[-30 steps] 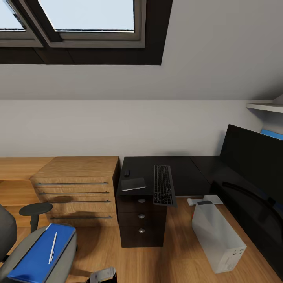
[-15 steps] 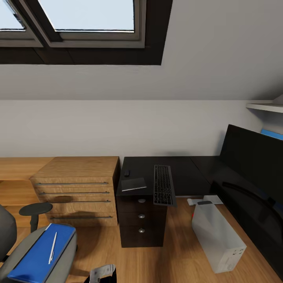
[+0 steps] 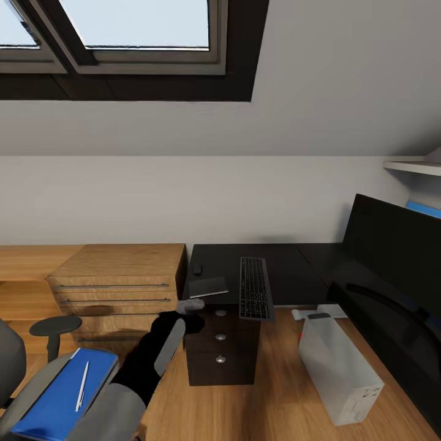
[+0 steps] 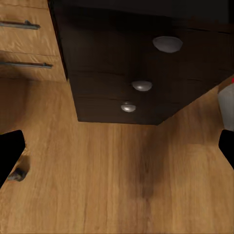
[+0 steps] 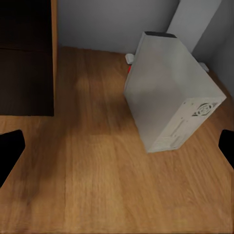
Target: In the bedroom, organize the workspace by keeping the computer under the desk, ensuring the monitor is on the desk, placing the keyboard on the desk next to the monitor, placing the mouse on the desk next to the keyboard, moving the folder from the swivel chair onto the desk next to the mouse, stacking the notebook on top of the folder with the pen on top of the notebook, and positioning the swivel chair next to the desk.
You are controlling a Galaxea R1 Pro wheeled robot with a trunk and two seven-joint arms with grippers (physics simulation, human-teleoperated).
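Now, from the head view, the left arm has risen into sight since a second ago, when just its tip peeked in at the lower edge; its left hand (image 3: 190,305) hangs in front of the bench (image 3: 288,269) drawer unit (image 3: 220,349), below the notebook (image 3: 208,286). I judge it is reaching for the notebook or mouse (image 3: 198,269). The keyboard (image 3: 255,295) overhangs the bench edge, the monitor (image 3: 392,257) stands at right, the computer (image 3: 340,367) sits on the floor, and the folder (image 3: 64,392) with the pen (image 3: 81,386) lies on the swivel chair (image 3: 18,392).

The left wrist view adds the drawer knobs (image 4: 142,86) close up and dark fingertips (image 4: 10,153) set wide apart, empty.

The right wrist view looks down on the computer's rear, its fingertips (image 5: 9,148) likewise spread wide, holding nothing.
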